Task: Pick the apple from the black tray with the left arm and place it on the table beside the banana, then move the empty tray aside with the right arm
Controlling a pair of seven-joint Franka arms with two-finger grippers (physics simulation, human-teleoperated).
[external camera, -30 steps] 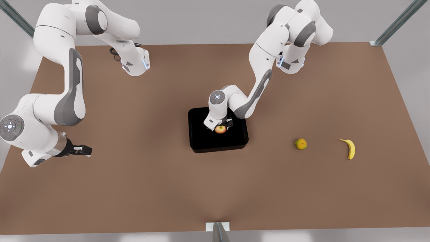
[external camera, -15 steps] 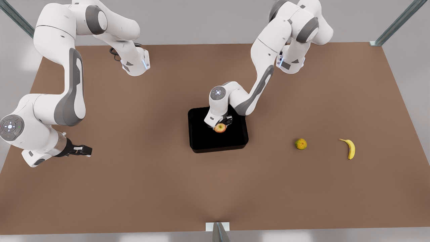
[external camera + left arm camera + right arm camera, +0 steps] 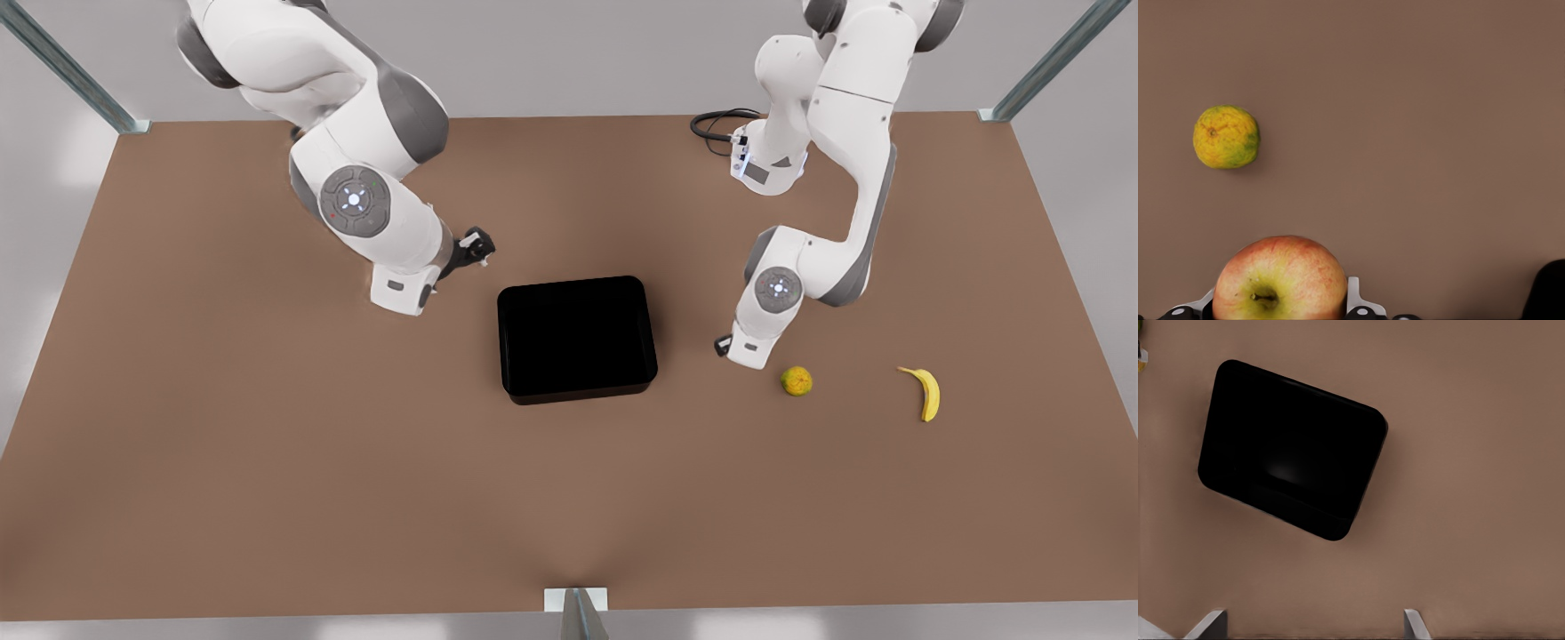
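Apple [image 3: 1280,278]: I find it pinched between the left gripper's [image 3: 1280,308] jaws, carried above the table [image 3: 267,498], clear of the black tray [image 3: 511,342]. The mottled fruit [image 3: 1226,136] lies ahead of the jaws and off to one side; the banana [image 3: 925,392] lies well beyond that. I judge the apple light, rigid and smooth-skinned, likely to roll once released, so the hold across its widest girth is correct and it should be set down low. The right gripper [image 3: 474,245] hangs near the tray's far corner, jaws spread, tray ahead of them and not touched. Tray looks stiff and glossy; I would take it by a wall.
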